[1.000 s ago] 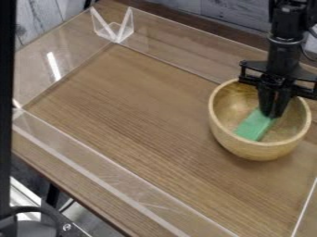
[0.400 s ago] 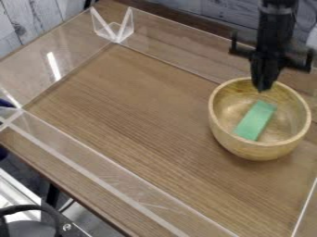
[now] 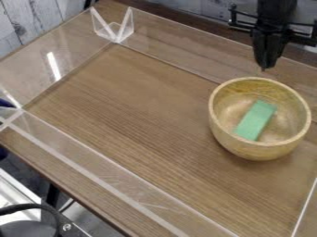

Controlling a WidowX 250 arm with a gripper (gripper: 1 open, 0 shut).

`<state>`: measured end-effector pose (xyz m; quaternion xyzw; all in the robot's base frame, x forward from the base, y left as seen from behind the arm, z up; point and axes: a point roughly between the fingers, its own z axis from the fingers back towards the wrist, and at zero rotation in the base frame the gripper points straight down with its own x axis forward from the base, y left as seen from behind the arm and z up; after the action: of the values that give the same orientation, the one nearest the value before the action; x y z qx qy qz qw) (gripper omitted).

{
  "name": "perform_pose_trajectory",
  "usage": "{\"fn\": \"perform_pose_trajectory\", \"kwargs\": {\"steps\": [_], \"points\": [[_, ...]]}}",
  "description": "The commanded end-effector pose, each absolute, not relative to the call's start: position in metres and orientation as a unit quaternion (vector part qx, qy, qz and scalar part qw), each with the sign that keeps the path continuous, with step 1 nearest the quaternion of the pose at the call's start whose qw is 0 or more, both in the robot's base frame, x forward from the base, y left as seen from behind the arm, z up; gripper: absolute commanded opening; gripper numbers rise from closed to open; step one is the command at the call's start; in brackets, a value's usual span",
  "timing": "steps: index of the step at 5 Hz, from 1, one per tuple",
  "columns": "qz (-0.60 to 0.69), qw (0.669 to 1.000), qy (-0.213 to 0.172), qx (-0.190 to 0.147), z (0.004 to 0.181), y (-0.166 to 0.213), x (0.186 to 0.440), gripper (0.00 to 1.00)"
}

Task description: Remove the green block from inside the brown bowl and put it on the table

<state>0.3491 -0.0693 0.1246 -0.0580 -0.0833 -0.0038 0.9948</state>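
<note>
The block (image 3: 258, 120) is a small bright green bar, flat-sided and clearly longer than it is wide, with clean straight edges. It lies inside the bowl (image 3: 225, 133), resting on the smooth floor and leaning a little up the inner wall, its long axis running diagonally from lower left to upper right. It covers roughly half the bowl's width and nothing touches it.

The bowl is round, light tan wood with a thick rim and a smooth pale interior. It sits on the counter (image 3: 136, 120) near the right edge, close to the low clear wall on that side.

The gripper (image 3: 266, 63) hangs above the far rim of the bowl, well clear of the block and the wood. It is dark, points almost straight down, and tapers to a narrow tip. The jaws are pressed fully together and hold nothing.

The counter is a broad brown wood-grain surface bordered by low clear walls (image 3: 56, 139) that catch pale reflections along the left and front. At the far left corner a small clear bracket (image 3: 111, 25) stands where two walls meet.
</note>
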Motion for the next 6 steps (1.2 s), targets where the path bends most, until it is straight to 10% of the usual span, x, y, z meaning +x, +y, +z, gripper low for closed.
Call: {"fn": "perform_pose_trajectory", "kwargs": {"steps": [1, 6], "points": [[-0.003, 0.993, -0.104, -0.055, 0.137, -0.070, 0.347, 0.00], [-0.015, 0.997, -0.076, -0.028, 0.116, -0.066, 0.343, 0.00]]}}
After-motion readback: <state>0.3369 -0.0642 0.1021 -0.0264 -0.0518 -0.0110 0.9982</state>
